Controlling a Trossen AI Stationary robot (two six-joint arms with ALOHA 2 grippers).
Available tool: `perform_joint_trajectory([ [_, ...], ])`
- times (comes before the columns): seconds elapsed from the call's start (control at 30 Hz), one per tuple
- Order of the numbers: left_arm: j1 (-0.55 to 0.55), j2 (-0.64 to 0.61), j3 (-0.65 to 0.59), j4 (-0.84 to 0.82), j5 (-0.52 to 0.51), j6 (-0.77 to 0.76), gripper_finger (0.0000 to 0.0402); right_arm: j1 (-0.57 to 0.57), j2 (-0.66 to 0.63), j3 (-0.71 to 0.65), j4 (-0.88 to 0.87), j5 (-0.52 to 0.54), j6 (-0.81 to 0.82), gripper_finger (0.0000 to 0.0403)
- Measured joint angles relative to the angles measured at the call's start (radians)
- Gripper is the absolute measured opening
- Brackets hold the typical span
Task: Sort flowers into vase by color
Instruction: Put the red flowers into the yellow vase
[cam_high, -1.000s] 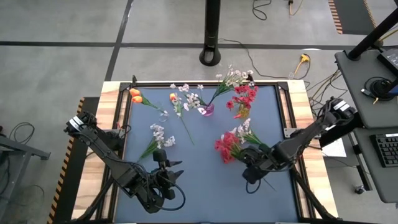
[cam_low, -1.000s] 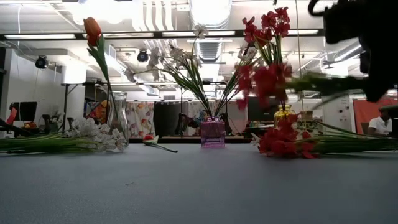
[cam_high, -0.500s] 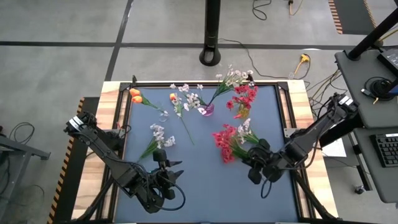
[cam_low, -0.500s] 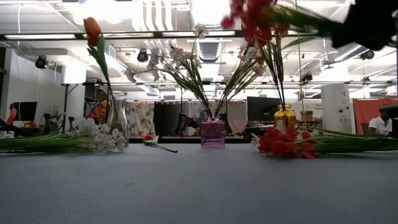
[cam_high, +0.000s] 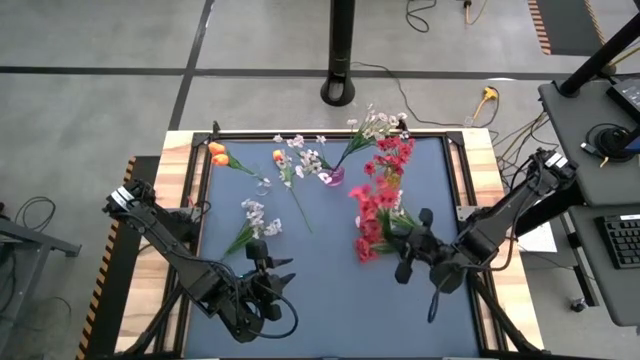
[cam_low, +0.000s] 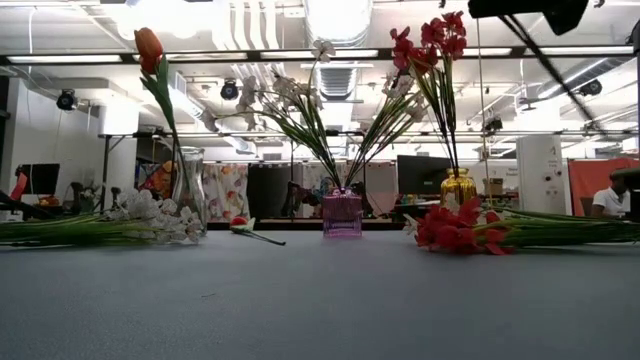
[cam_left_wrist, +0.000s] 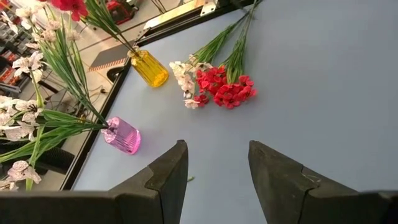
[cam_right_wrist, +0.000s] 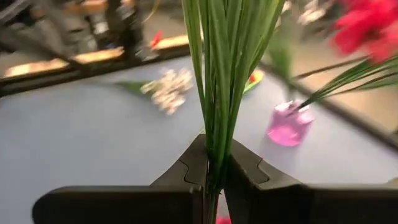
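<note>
Now your right gripper (cam_high: 403, 247) pinches a red spray's (cam_high: 366, 212) stems at the mat's four o'clock, so swing it toward twelve, over the yellow vase (cam_left_wrist: 149, 67), while the left gripper (cam_left_wrist: 216, 171) waits spread.

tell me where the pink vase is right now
In the high view the pink vase stands near the mat's far edge, about mid-width, holding white sprays, with the yellow vase of red flowers to its right.
</note>
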Motion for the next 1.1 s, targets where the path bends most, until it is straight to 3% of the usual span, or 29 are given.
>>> perform_joint_trajectory([
  [0.23,0.0,0.0,0.0,0.0,-0.047,0.018,0.0152,-0.001,-0.02,-0.004,-0.007,0.292,-0.039,0.0026],
  [0.33,0.0,0.0,0.0,-0.001,-0.049,0.024,0.0152,-0.02,-0.067,-0.004,-0.007,0.304,-0.079,0.0026],
  [0.6,0.0,-0.004,0.0,-0.001,-0.061,0.048,0.0152,-0.121,-0.234,-0.004,-0.006,0.105,-0.31,0.0026],
  [0.77,0.0,-0.006,0.0,-0.001,-0.05,0.061,0.0152,-0.192,-0.327,-0.004,0.015,-0.133,-0.474,0.0017],
  [0.93,0.007,-0.008,0.0,0.005,-0.049,0.071,0.0152,-0.267,-0.368,-0.032,0.26,-0.439,-0.677,0.0015],
  [1.1,0.016,-0.009,0.0,0.014,-0.049,0.071,0.0152,-0.321,-0.372,-0.089,0.486,-0.513,-0.856,0.0017],
])
